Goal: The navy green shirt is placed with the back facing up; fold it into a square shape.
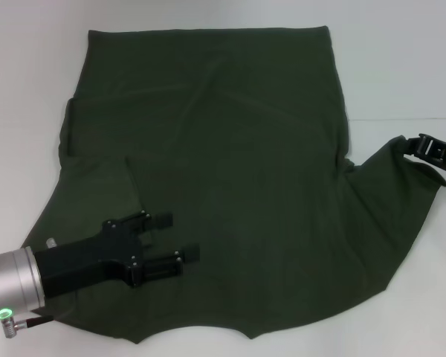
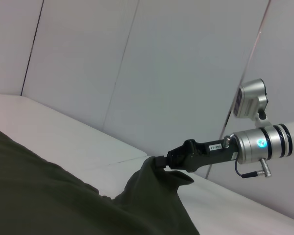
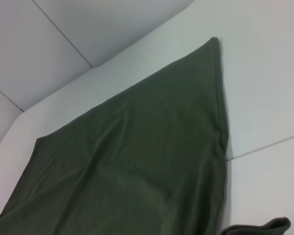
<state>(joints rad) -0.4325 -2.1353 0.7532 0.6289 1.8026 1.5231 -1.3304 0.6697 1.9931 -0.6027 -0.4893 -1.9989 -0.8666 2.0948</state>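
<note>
The navy green shirt (image 1: 230,163) lies spread on the white table (image 1: 401,67), plain side up, with its left sleeve folded in over the body. My left gripper (image 1: 183,236) hovers open over the shirt's near left part, nothing between its fingers. My right gripper (image 1: 431,149) is at the far right edge, shut on the tip of the right sleeve. In the left wrist view the right gripper (image 2: 162,160) holds that sleeve lifted off the table, the cloth hanging from it in a peak. The right wrist view shows the shirt's body (image 3: 137,161) lying flat.
White table surface (image 3: 264,98) surrounds the shirt at the back and right. A seam line runs across the table on the right (image 1: 401,119). Pale wall panels (image 2: 137,73) stand behind the table.
</note>
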